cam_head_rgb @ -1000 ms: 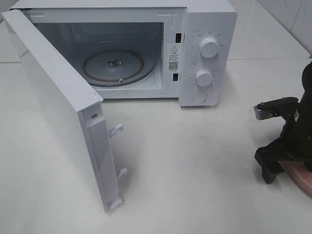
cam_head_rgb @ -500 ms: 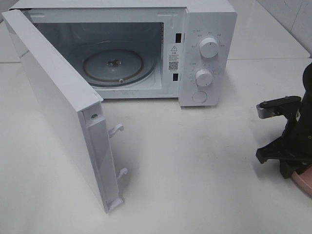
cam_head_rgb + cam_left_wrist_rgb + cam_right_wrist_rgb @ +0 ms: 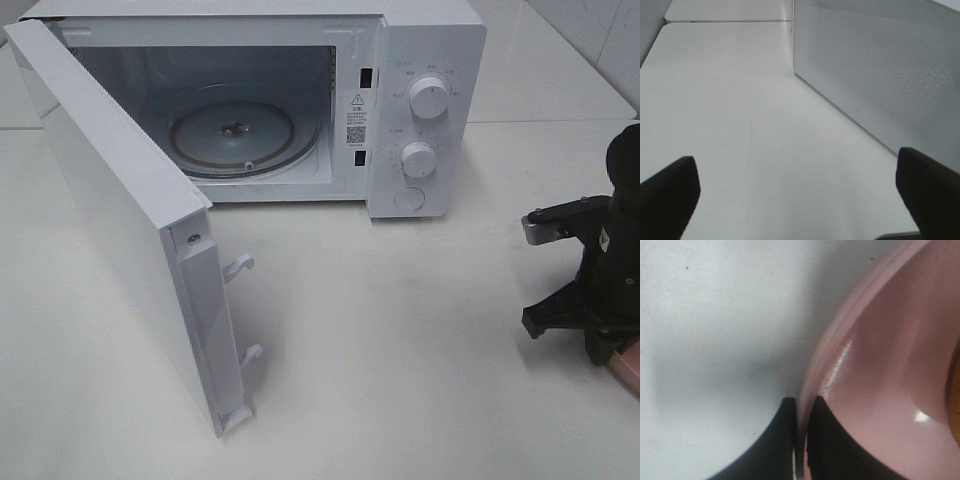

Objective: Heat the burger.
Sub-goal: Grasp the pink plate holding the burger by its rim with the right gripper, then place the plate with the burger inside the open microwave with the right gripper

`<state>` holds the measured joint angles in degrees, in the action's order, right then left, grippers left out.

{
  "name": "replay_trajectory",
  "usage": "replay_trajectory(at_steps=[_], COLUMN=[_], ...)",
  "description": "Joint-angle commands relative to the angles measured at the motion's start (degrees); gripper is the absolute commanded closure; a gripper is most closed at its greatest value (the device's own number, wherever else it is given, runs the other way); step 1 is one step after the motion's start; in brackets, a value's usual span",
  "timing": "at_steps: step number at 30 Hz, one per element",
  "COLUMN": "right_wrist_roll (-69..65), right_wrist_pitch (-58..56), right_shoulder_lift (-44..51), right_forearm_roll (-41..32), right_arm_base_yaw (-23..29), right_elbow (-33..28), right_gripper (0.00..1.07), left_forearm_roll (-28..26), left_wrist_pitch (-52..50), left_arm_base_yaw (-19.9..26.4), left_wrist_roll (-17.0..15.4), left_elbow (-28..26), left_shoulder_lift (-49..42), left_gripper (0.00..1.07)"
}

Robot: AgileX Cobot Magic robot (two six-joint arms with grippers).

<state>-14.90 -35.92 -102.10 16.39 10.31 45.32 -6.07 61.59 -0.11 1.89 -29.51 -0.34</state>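
While the right gripper (image 3: 802, 405) stands pinched together on the rim of the pink plate (image 3: 875, 360), at about four o'clock in the high view, the burger (image 3: 956, 385) shows only as a golden-brown sliver on that plate, at the very edge of the right wrist view. The left gripper (image 3: 796, 175) hangs with its fingers (image 3: 667, 192) spread wide over the white table (image 3: 400, 340), gripping nothing, near the dotted outer face of the microwave door (image 3: 110, 220). That door stands swung open, reaching from ten o'clock down to seven o'clock, its two latch hooks (image 3: 240, 265) pointing toward three o'clock. Farther back, at twelve o'clock, the white microwave (image 3: 430, 40) shows its glass turntable (image 3: 235, 135) in the open cavity. At one o'clock sit the upper knob (image 3: 430, 97), the lower knob (image 3: 418, 158) and a round button (image 3: 410, 198) beneath them.
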Motion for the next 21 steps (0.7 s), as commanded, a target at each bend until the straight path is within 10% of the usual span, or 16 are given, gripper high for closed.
replay_trajectory(at_steps=[1,21], right_wrist_roll=[-4.7,-16.5], right_wrist_pitch=[-2.5,-13.5], right_shoulder_lift=[1.3,9.1], right_forearm_roll=[4.7,17.2], right_arm_base_yaw=[1.7,12.8], right_elbow=[-0.4,-3.1], right_gripper=[1.07,1.07], left_forearm_roll=[-0.5,-0.5], left_wrist_pitch=[-0.6,-0.6], left_arm_base_yaw=[-0.2,-0.2], left_wrist_roll=[-0.1,-0.1], left_elbow=[0.0,0.0], left_shoulder_lift=[-0.9,-0.9], left_gripper=[0.07,0.07])
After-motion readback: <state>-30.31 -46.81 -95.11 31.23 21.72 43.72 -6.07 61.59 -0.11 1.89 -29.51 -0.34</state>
